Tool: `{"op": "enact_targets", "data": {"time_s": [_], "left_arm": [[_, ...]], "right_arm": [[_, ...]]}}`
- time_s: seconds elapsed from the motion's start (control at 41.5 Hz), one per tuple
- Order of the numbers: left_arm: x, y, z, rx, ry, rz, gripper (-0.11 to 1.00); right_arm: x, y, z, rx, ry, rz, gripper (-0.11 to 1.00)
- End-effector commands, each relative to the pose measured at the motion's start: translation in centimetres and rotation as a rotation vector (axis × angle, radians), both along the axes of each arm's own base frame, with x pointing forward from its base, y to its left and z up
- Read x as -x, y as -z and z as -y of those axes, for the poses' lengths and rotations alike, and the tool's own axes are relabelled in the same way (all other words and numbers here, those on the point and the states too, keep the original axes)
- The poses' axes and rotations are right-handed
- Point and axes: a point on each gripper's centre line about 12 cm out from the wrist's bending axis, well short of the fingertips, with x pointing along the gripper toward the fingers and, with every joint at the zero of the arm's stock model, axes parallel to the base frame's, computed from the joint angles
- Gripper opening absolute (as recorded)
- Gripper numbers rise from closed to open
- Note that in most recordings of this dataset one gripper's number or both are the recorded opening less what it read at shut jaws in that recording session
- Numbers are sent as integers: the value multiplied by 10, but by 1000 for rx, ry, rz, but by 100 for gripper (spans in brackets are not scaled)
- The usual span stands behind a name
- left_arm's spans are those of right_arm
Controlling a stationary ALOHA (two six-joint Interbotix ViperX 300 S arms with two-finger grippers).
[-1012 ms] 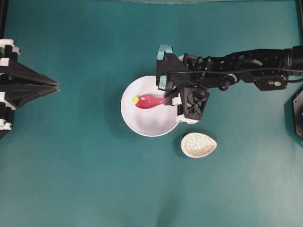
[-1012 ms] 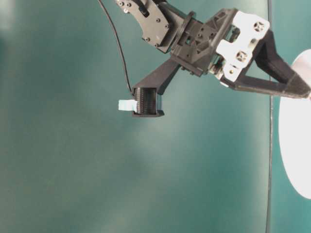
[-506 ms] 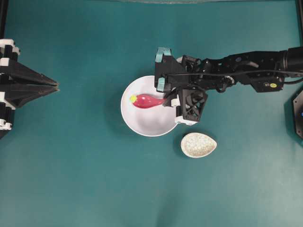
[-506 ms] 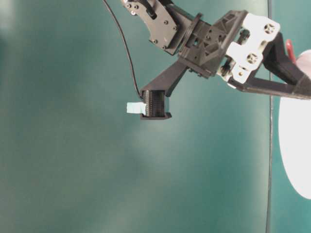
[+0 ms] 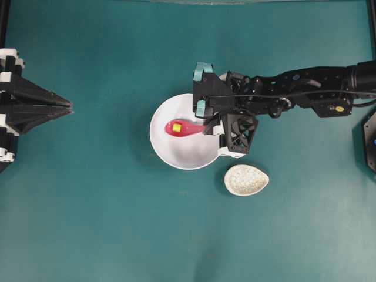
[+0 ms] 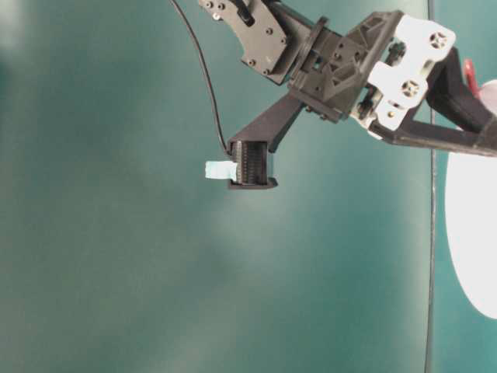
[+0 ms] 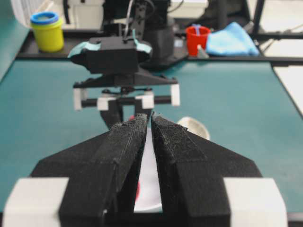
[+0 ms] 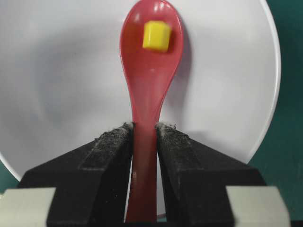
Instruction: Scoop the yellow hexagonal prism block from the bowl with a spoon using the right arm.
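Block [image 8: 156, 35] sits in scoop of spoon [image 8: 147, 85], over bowl [image 8: 57, 94]; overhead view puts it centre frame, left part of bowl. Scoop looks done in my judgement; what remains is lifting spoon clear of bowl without tipping block, if task wants that.

Right gripper [image 8: 144, 137]: jaws clamped on spoon handle, narrow gap filled by handle.

Left gripper [image 7: 147, 124]: parked at left edge of overhead view, jaws nearly together, nothing between them.

Spoon rest [image 5: 247, 180] lower right of bowl, apart from it.

No readable writing or brand anywhere.
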Motion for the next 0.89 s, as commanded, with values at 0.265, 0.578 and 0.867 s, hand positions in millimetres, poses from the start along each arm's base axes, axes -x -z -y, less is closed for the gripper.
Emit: {"op": "enact_targets", "data": {"time_s": [0.265, 0.578, 0.867], "left_arm": [[-2, -11, 0, 0, -1, 29, 13], [-2, -11, 0, 0, 0, 28, 13], [-2, -11, 0, 2, 0, 28, 13]], "right_arm": [[-3, -28, 0, 12, -3, 74, 24], [5, -71, -2, 25, -32, 129, 24], [21, -123, -1, 81, -72, 204, 24]]}}
